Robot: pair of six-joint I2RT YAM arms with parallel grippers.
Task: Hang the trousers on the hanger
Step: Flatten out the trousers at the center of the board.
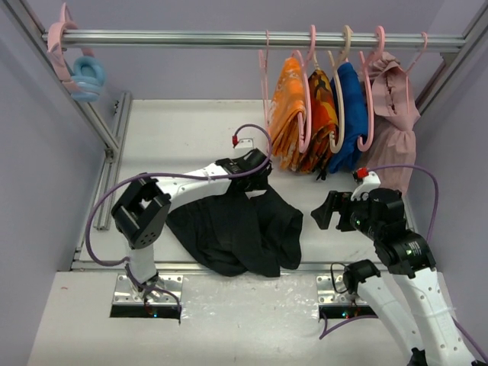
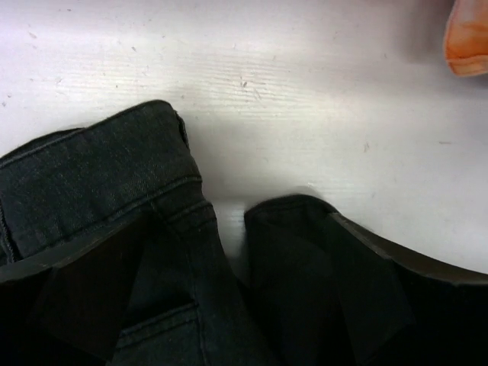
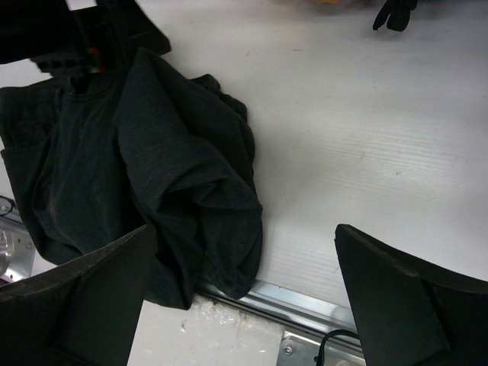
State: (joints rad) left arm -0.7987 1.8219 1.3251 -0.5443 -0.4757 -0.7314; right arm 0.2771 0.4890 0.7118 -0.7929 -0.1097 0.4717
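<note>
**Top external view: trousers on the table, both grippers spread wide**

You've got the trousers (image 1: 236,232) lying in a crumpled black heap on the white table (image 1: 175,130), at its near edge between the two arm bases. Your left gripper (image 1: 261,179) is right at the far end of that heap. On the left wrist camera the two fingers (image 2: 84,290) stand well apart, with bare table showing in the gap. The stitched waistband lies under the left-hand finger and runs down between the pair. That's an open hold with nothing pinched, as far as you can see.

Over on your right, the right gripper (image 1: 322,212) hangs above bare table just beside the trousers, not touching them. Its wrist camera shows both fingers (image 3: 404,297) spread wide with nothing between them. The dark pile sits off to the left of that view, spilling toward the metal edge strip.

Up top, the hanger (image 1: 263,84) hangs by its hook on the silver rail (image 1: 229,36). It's thin, pale pink and bare (the leftmost of the cluster there), well apart from the trousers. Beside it hang the orange patterned cloths (image 1: 293,114), one on a pink hanger and one on a beige hanger. Next along come the blue garment (image 1: 349,114) on a pink hanger (image 1: 341,91) and a pink ruffled garment (image 1: 393,107). Far left on the rail you've got a pale blue ring (image 1: 88,76).
</note>
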